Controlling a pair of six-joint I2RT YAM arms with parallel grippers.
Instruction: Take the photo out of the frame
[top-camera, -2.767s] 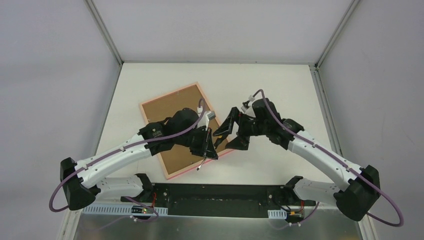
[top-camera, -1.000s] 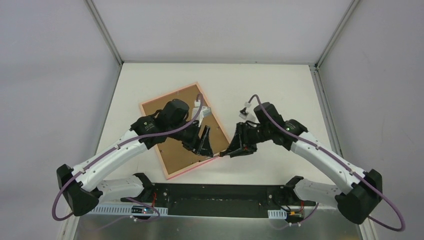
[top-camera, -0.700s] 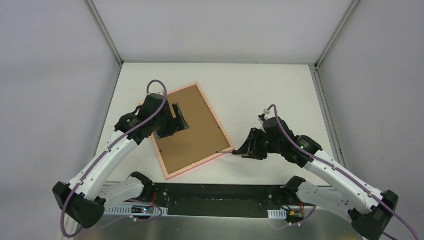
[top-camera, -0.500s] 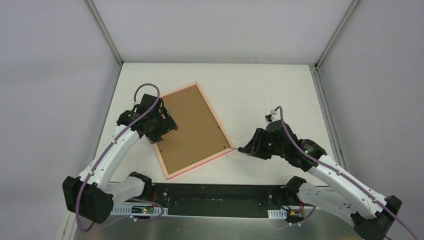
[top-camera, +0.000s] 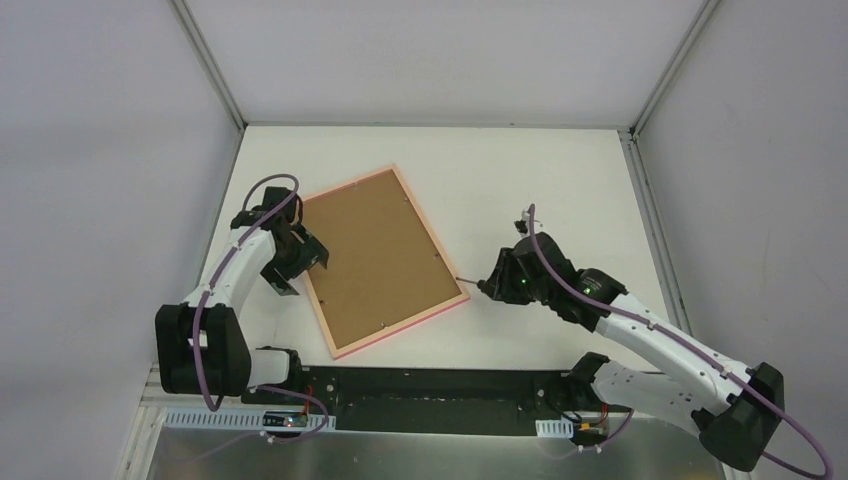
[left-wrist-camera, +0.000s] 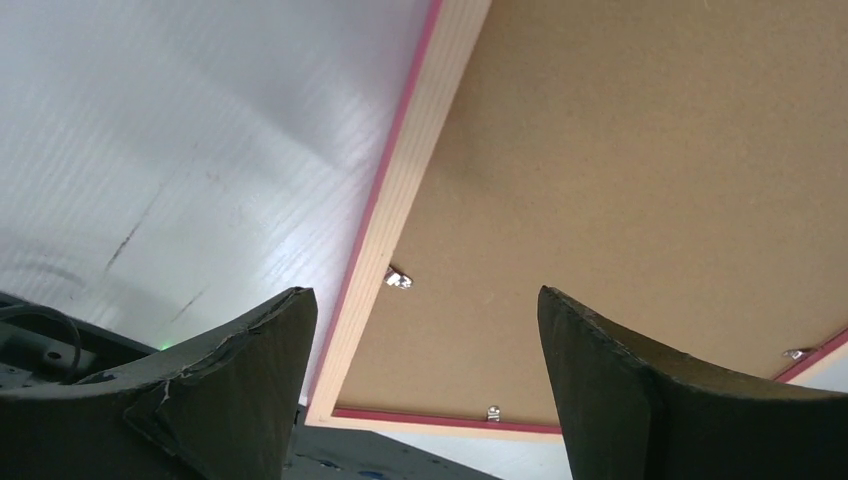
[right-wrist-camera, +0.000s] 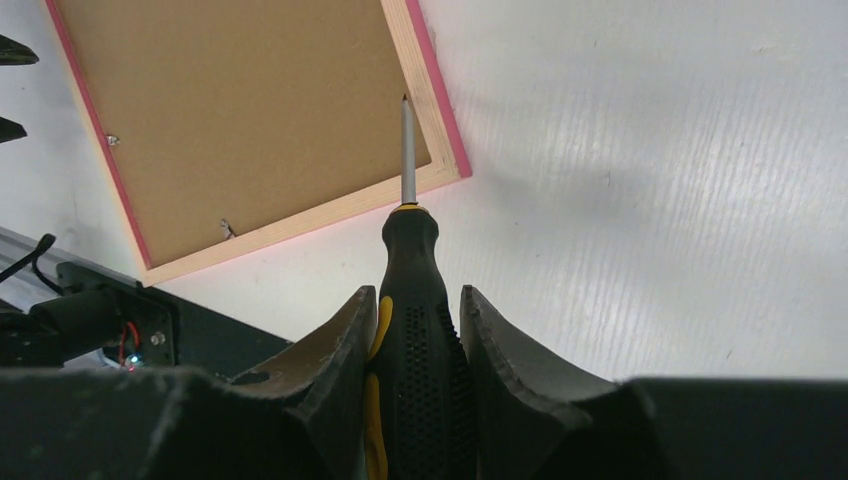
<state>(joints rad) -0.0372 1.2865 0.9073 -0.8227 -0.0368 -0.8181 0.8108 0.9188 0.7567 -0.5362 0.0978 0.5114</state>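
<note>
Lying face-down, frame (right-wrist-camera: 422, 80) shows only backing board (top-camera: 375, 255); left gripper (left-wrist-camera: 420, 300) wide, right gripper (right-wrist-camera: 415, 300) gripping screwdriver (right-wrist-camera: 408, 255)

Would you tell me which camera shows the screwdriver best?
Right wrist view: the screwdriver shows handle and tip, clamped in the right gripper. Top view catches only its shaft; left wrist view, nothing.

I'm working in a lab test cell. Plain grey panels (top-camera: 100, 150) and aluminium posts (top-camera: 207, 62) box in my white table (top-camera: 520, 170).
</note>
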